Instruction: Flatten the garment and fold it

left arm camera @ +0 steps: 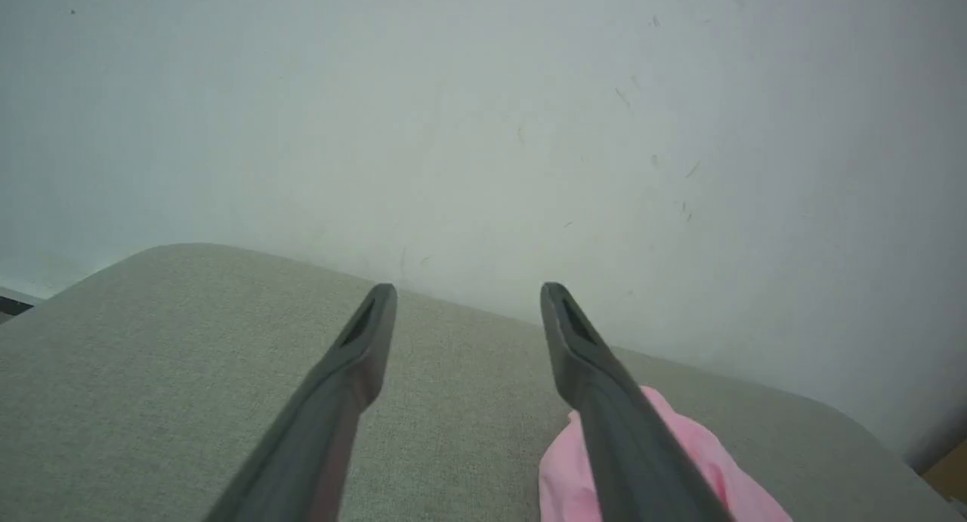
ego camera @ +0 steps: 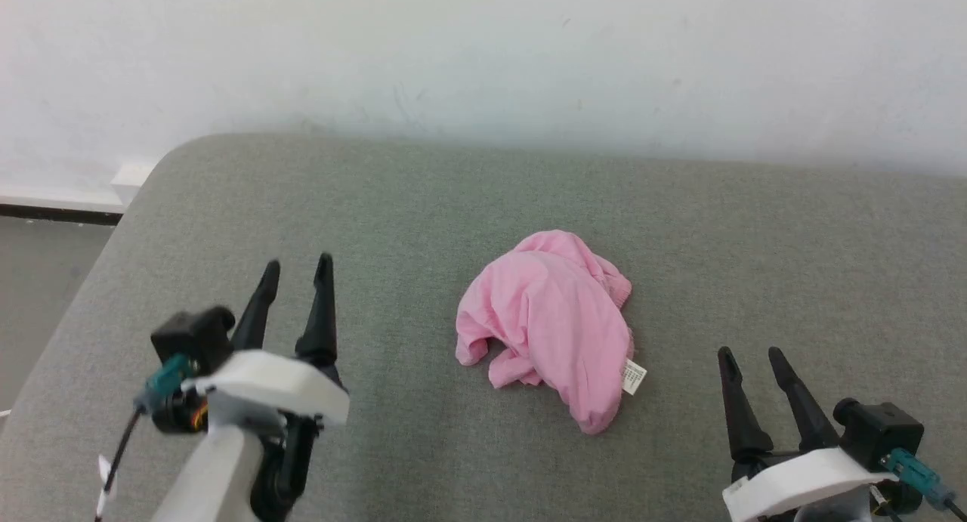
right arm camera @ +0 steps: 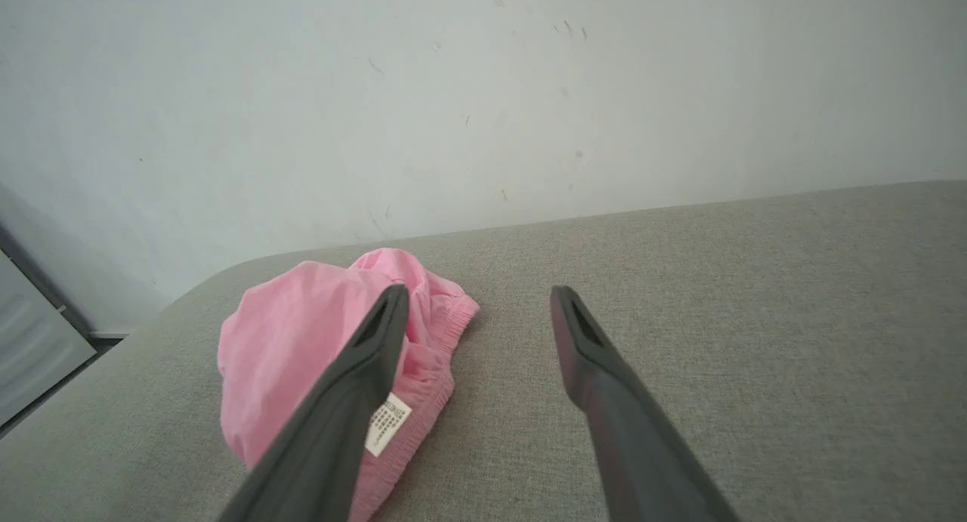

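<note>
A pale wall (ego camera: 483, 54) stood behind the grey fabric-covered worktop (ego camera: 755, 265). Near the worktop's middle lay the garment (ego camera: 544, 318), a crumpled pink heap, well apart from both grippers. It looked thin, soft and very light. It would probably sag and bunch when lifted, and drag rather than slide on the textured cover, but nothing about it seemed fragile.

The left gripper (ego camera: 298, 263) hovered to its left, fingers spread wide and empty. The right gripper (ego camera: 749, 353), at the near right, was equally wide and empty.

The best hold seemed to be the gathered elastic waistband (right arm camera: 446, 333) on the heap's right side. It is firmer than the plain cloth and could be pinched at two spread points. The small white label (ego camera: 634, 376) stuck out beside that band.
</note>
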You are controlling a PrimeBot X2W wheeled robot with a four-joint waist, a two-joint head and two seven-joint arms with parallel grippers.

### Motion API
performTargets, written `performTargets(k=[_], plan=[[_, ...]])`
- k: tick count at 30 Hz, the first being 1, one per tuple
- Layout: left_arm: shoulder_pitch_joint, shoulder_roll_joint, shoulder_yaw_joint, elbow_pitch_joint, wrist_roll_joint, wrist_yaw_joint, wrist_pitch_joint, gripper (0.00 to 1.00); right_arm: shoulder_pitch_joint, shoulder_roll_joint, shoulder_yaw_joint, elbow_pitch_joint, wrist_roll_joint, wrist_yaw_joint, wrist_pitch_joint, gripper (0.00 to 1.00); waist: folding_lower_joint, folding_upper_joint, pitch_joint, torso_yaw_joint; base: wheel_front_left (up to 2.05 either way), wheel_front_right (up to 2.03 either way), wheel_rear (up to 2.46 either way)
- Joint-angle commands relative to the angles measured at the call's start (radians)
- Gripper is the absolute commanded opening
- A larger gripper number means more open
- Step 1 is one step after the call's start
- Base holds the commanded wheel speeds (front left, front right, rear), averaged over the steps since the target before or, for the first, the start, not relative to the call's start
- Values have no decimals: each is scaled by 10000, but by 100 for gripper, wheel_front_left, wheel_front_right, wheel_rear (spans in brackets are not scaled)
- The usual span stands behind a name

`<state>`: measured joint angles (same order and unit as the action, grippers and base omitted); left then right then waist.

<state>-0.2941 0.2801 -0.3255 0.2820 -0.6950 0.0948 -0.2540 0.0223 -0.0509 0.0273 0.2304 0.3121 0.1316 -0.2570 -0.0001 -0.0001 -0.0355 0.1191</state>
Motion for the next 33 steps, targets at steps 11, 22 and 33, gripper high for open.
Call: performTargets(k=[11, 22, 33], plan=[[2760, -1337, 1376, -1330, 2512, 196, -76, 100, -23, 7, 254, 1019, -12, -9, 161, 100, 1, 1, 18, -96, 0, 0, 0], [2625, -1898, 2143, -1357, 3303, -413, -77, 100, -1910, 7, 2035, 1428, 476, -9, 4539, 100, 1, 1, 359, 157, 0, 0, 0], [2383, -2220, 2354, -1218, 3539, -771, -77, 100, -2986, 7, 2710, 2138, 186, -9, 7071, 34, 1, 1, 774, 639, 0, 0, 0]])
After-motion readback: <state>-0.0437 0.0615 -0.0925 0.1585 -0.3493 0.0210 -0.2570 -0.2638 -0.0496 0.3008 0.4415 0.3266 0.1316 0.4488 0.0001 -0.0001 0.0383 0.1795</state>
